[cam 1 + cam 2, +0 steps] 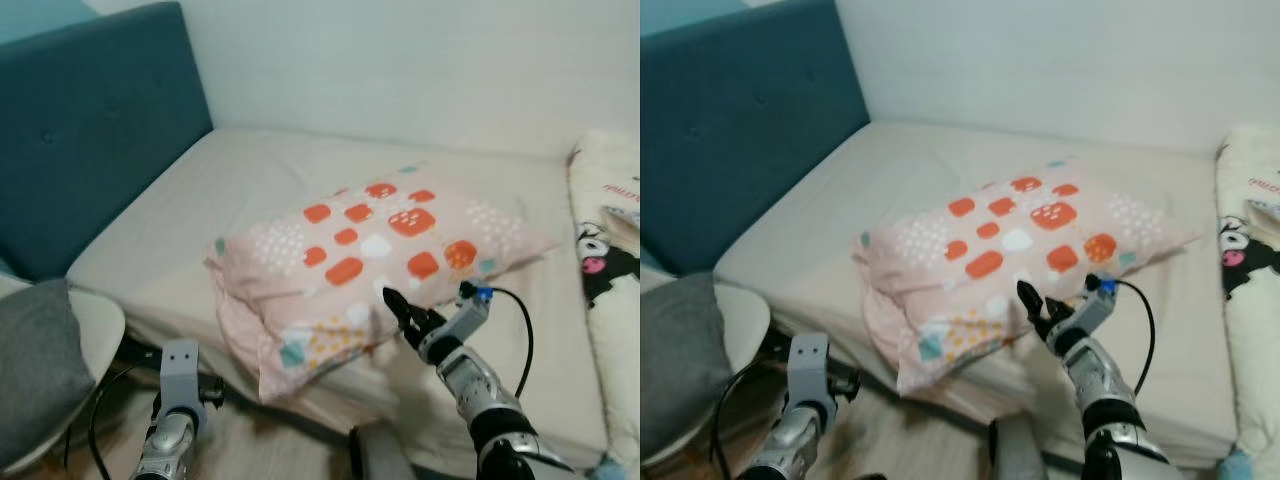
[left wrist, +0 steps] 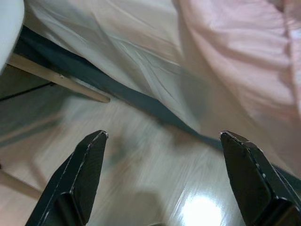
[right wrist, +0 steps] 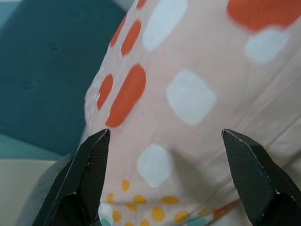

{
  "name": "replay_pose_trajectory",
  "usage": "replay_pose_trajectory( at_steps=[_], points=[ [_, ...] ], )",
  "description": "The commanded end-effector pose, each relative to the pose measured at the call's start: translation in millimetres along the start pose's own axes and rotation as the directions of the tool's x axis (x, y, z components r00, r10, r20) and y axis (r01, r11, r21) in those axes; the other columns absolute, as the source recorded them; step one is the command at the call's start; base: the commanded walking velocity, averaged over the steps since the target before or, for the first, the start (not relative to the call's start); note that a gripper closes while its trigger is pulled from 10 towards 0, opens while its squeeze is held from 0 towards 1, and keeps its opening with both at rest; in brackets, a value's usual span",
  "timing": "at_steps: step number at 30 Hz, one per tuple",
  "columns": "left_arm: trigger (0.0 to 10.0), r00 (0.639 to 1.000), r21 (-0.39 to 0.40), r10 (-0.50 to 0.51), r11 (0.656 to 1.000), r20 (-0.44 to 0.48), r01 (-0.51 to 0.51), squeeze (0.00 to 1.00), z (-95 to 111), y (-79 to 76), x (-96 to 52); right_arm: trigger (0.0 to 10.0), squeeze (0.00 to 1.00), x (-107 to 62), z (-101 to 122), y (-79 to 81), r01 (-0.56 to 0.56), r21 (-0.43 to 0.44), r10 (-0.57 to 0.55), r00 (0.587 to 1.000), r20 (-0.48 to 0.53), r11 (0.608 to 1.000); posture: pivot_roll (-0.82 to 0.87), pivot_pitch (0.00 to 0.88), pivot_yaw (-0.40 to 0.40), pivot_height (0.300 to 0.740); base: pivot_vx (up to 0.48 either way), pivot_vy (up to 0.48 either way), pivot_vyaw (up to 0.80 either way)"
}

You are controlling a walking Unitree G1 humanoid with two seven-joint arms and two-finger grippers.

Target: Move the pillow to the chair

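Lying near the bed's [image 1: 250,180] front edge, the pink pillow [image 1: 375,255] has the right hand [image 1: 398,310] spread wide against its near side; the left hand [image 2: 162,176], fingers apart, hovers over the floor [image 2: 141,179].

You get soft, even, bright light in both head views, slightly hazy, with only faint shadow under the pillow [image 1: 370,270]. In the left wrist view the floor [image 2: 141,179] is blurred and carries a white glare patch. The right wrist view is soft up close.
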State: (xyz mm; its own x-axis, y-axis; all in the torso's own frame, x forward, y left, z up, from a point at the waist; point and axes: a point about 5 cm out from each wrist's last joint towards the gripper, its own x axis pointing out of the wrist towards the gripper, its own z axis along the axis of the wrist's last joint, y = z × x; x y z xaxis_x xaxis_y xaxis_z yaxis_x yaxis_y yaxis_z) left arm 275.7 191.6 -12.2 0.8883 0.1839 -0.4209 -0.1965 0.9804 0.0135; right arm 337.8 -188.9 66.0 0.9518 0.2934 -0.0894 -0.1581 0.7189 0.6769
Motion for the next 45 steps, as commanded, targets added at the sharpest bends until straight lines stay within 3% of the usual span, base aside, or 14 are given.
replay_pose_trajectory(
  at_steps=[1, 7, 14, 23, 25, 28, 33, 34, 35, 36, 40, 45],
  points=[
    [10.0, 0.999, -0.017, 0.005, 1.0, 0.044, -0.005, 0.0, 8.2, 3.5, 2.0, 10.0, 0.0, 4.8, 0.5, 7.6, -0.039, 0.037, 0.039, 0.999, 0.006, 0.999, -0.3, 0.11, 0.07, 0.545, 0.0, 0.0, 0.0],
    [10.0, 0.993, -0.018, -0.007, 1.0, 0.119, 0.01, 0.0, 20.2, 5.2, 3.1, 10.0, 0.0, 11.0, 3.2, 13.6, -0.038, 0.069, 0.037, 0.999, 0.017, 0.997, -0.27, 0.157, 0.083, 0.52, 0.0, 0.0, 0.0],
    [10.0, 0.966, 0.015, -0.013, 1.0, 0.259, 0.01, 0.0, 38.5, 21.4, -4.1, 10.0, 0.0, 17.9, 16.4, 23.8, -0.067, 0.187, 0.046, 0.993, 0.112, 0.98, -0.19, 0.277, 0.112, 0.48, 0.0, 0.0, 0.0],
    [10.0, 0.947, 0.042, -0.034, 0.999, 0.32, 0.022, 0.0, 52.3, 24.9, -9.9, 10.0, 0.0, 24.6, 37.5, 28.4, -0.032, 0.209, -0.008, 0.982, 0.19, 0.977, -0.17, 0.336, 0.122, 0.456, 0.0, 0.0, 0.0],
    [10.0, 0.946, 0.041, -0.037, 0.999, 0.323, 0.025, 0.0, 53.8, 24.4, -11.3, 10.0, 0.0, 29.7, 45.2, 34.5, -0.028, 0.228, -0.02, 0.978, 0.205, 0.973, -0.16, 0.341, 0.128, 0.456, 0.0, 0.0, 0.0],
    [10.0, 0.945, 0.044, -0.044, 0.999, 0.323, 0.031, 0.0, 54.4, 23.5, -15.1, 10.0, 0.0, 39.3, 56.0, 56.3, -0.088, 0.162, 0.053, 0.976, 0.211, 0.983, -0.16, 0.345, 0.13, 0.456, 0.0, 0.0, 0.0],
    [10.0, 0.945, 0.047, -0.052, 0.998, 0.322, 0.039, 0.0, 55.5, 21.3, -16.7, 10.0, 0.0, 46.4, 67.7, 72.6, -0.141, 0.139, 0.105, 0.965, 0.239, 0.98, -0.16, 0.346, 0.132, 0.456, 0.0, 0.0, 0.0],
    [10.0, 0.945, 0.054, -0.057, 0.998, 0.321, 0.042, 0.0, 56.2, 20.1, -16.9, 9.3, 0.0, 48.6, 71.1, 77.1, -0.159, 0.127, 0.124, 0.961, 0.248, 0.979, -0.16, 0.34, 0.129, 0.456, 0.0, 0.0, 0.0],
    [10.0, 0.945, 0.061, -0.061, 0.997, 0.32, 0.044, 0.0, 56.7, 19.3, -17.1, 3.0, 0.0, 49.9, 73.2, 79.6, -0.166, 0.116, 0.132, 0.959, 0.252, 0.979, -0.16, 0.34, 0.129, 0.456, 0.0, 0.0, 0.0],
    [10.0, 0.945, 0.065, -0.062, 0.997, 0.321, 0.043, 0.0, 57.3, 19.1, -17.1, 0.0, 0.0, 50.9, 75.3, 82.9, -0.184, 0.104, 0.153, 0.955, 0.256, 0.977, -0.16, 0.332, 0.124, 0.456, 0.0, 0.0, 0.0],
    [10.0, 0.944, 0.056, -0.045, 0.998, 0.326, 0.028, 0.0, 61.2, 22.3, -17.0, 0.0, 0.0, 52.1, 83.3, 90.4, -0.201, 0.041, 0.184, 0.948, 0.259, 0.979, -0.17, 0.299, 0.117, 0.456, 0.0, 0.0, 0.0],
    [10.0, 0.943, 0.047, -0.047, 0.998, 0.328, 0.033, 0.0, 65.5, 18.3, -14.6, 0.0, 0.0, 48.9, 100.6, 88.0, -0.163, -0.001, 0.156, 0.94, 0.304, 0.987, -0.18, 0.276, 0.111, 0.456, 0.0, 0.0, 0.0]
  ],
)
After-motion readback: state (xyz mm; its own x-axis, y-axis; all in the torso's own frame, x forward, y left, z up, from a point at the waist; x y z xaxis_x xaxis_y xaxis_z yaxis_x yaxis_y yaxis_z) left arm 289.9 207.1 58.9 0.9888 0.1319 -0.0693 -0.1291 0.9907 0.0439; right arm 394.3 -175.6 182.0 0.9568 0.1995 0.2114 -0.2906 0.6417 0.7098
